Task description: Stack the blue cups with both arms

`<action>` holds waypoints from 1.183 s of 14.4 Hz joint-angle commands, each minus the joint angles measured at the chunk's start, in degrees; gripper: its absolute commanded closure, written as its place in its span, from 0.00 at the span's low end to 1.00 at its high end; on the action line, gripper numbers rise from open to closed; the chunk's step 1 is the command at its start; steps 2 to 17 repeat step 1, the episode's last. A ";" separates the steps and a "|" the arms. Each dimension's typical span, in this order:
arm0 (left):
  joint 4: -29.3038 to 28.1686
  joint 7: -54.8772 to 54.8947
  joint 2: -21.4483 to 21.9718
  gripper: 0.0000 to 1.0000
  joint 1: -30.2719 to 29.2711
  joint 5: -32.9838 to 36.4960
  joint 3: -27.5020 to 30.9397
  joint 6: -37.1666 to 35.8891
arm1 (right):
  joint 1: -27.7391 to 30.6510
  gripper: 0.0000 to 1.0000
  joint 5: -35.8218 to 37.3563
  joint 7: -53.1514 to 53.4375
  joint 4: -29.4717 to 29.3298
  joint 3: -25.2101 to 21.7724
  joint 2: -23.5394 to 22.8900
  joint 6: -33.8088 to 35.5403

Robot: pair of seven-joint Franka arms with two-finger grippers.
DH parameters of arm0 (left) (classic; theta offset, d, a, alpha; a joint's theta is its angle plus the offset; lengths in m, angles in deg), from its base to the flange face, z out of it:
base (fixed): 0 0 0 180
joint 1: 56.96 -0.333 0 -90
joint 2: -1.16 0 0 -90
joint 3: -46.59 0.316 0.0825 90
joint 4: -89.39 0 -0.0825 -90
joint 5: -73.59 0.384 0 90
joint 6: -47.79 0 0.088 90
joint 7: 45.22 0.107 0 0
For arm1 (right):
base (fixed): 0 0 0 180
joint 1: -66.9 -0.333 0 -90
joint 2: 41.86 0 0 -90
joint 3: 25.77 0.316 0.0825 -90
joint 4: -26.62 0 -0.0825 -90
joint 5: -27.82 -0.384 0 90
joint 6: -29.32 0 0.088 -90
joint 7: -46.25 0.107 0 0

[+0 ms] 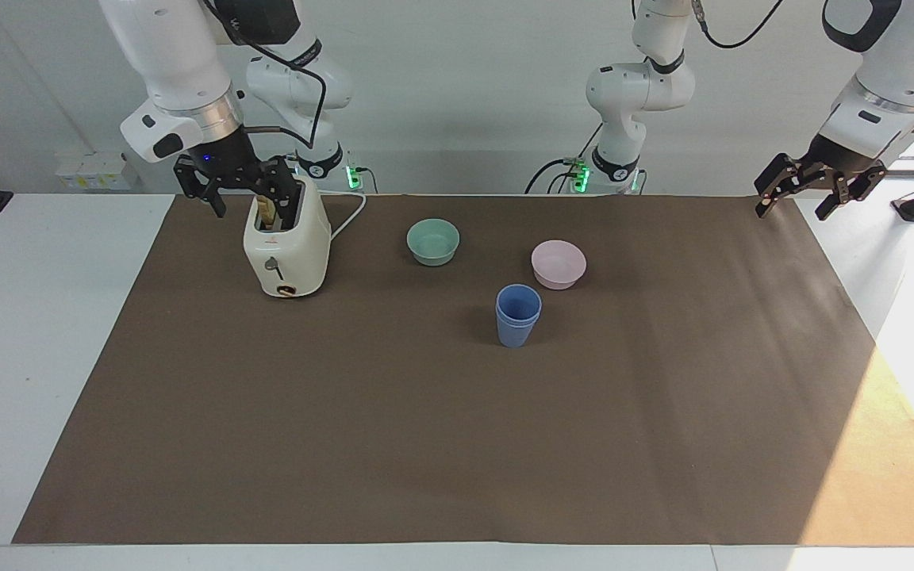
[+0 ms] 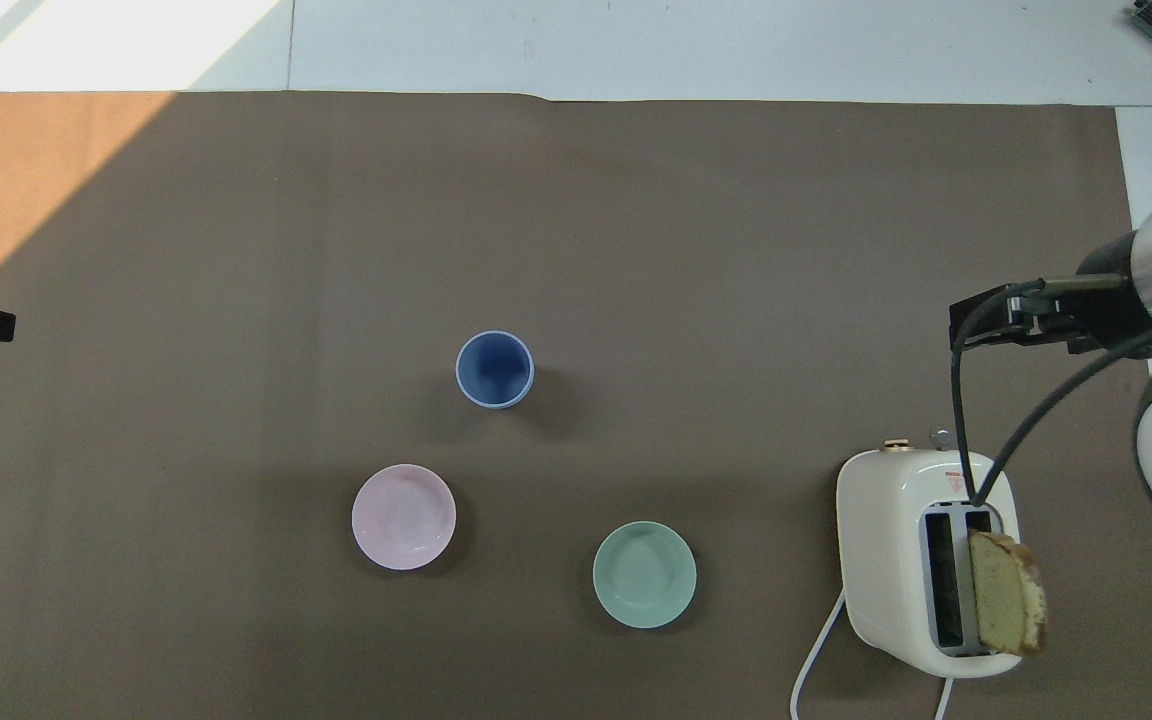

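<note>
Cups come first: the blue cups (image 1: 518,315) stand upright on the brown surface (image 1: 425,444), one nested inside the other, so the stacking looks already done. Taking the pink bowl (image 1: 558,264) as the landmark, the stack is just beside it and farther from the robots, while the teal bowl (image 1: 433,242) sits near it toward the right arm's end, with the toaster (image 1: 286,250) past that. Both pincers are well apart from the stack and up in the air. The right pincer (image 1: 239,184) hangs over the toaster with wide fingers and holds nothing; the left pincer (image 1: 814,189) hangs over the surface's edge at the left arm's end, also wide and empty. Neither is clearly closer to the stack. The facing view shows the double rim of the stack; the overhead view shows only one round mouth, but reveals the bread slice (image 2: 1006,595) in the toaster.
</note>
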 commanded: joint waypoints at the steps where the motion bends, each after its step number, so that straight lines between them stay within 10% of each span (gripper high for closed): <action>1: 0.00 -0.56 0.69 0.00 0.40 -0.21 0.37 -1.10 | 0.91 0.00 -0.89 -1.69 1.89 0.11 1.58 -1.24; 17: 0.00 -0.56 0.69 0.00 0.40 -0.21 0.37 -1.10 | 0.91 0.00 -0.89 -1.69 1.89 0.11 1.58 -1.24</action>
